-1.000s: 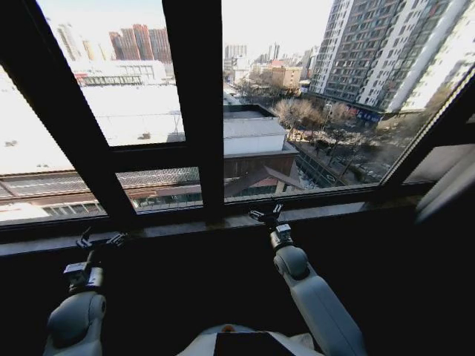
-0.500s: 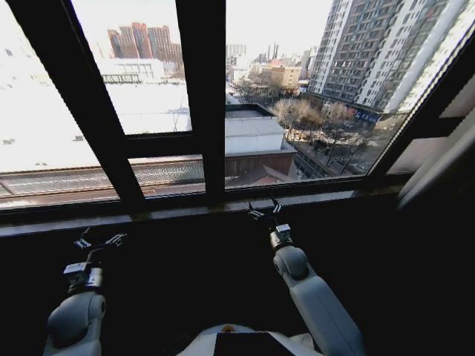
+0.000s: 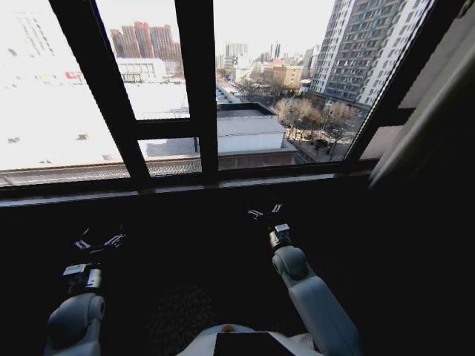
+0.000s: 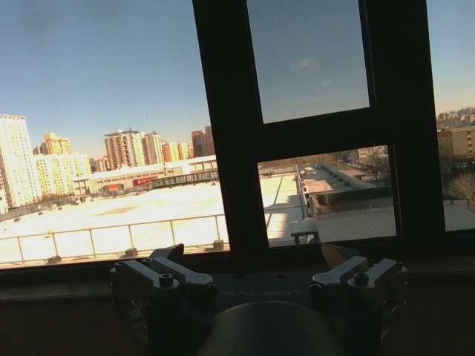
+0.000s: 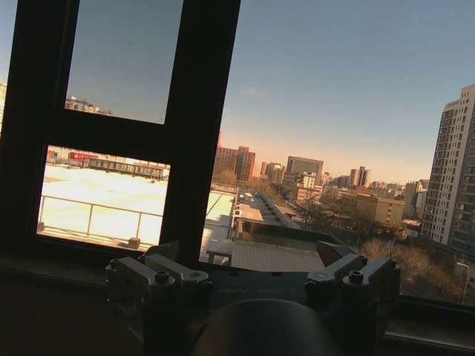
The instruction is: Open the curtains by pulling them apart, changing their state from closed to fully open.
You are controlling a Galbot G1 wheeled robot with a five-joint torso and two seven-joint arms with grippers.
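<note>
Two arms (image 3: 315, 304) were in view, each ending in one gripper: the left gripper (image 3: 99, 242) and the right gripper (image 3: 266, 212), two in all. Each gripper carried two fingers (image 4: 159, 273), held apart, making four. Ahead of the grippers the window frame showed three dark uprights (image 3: 197, 81) and two short crossbars (image 3: 159, 127), above a single sill (image 3: 223, 185). One curtain (image 3: 415, 122) hung beyond the right gripper, on its outer side.
</note>
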